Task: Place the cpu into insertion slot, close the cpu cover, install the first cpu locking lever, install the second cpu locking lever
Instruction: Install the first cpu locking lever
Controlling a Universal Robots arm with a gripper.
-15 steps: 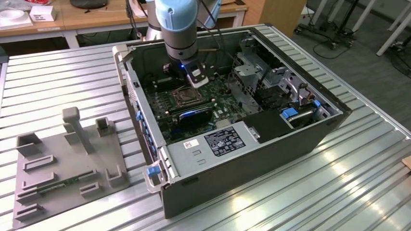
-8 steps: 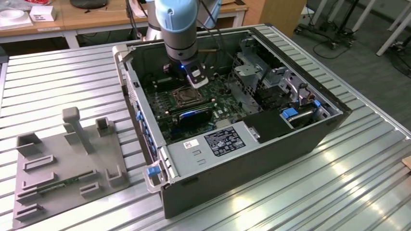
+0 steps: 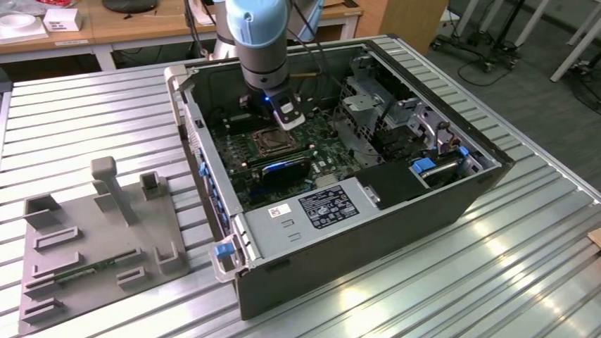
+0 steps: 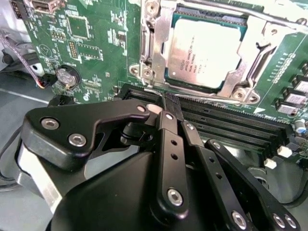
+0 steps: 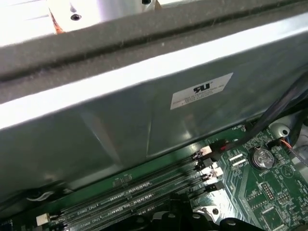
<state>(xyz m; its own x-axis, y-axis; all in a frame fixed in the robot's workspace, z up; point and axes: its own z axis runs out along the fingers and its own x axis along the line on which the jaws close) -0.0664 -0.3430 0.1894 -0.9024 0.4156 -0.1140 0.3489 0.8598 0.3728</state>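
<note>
Exterior view: you have the arm reaching down into the open computer case (image 3: 376, 232), which lies on the slatted metal table (image 3: 94, 113). The gripper (image 3: 288, 120) hangs just above the green motherboard (image 3: 324, 151), beside the insertion slot (image 3: 267, 143). A grey tray (image 3: 94, 246) of moulded holders sits on the table right beside the case, toward the exterior view's left. Second wrist view: the cpu (image 4: 204, 53) is seated in the insertion slot (image 4: 192, 86), pale face up. The cpu cover (image 4: 159, 43) lies flat around it, its cut-out centre framing the chip. The gripper (image 4: 167, 102) has its black fingers (image 4: 171, 144) brought together with nothing seen between them, tips over the long black memory slots (image 4: 231, 120) just beside the socket. A coin cell (image 4: 66, 77) sits on the board, apart from the socket. First wrist view: you see the grey case wall (image 5: 120, 125) carrying a white label (image 5: 202, 91), with the memory slots (image 5: 144, 197) below it and the coin cell (image 5: 260, 158) on the green board.
</note>
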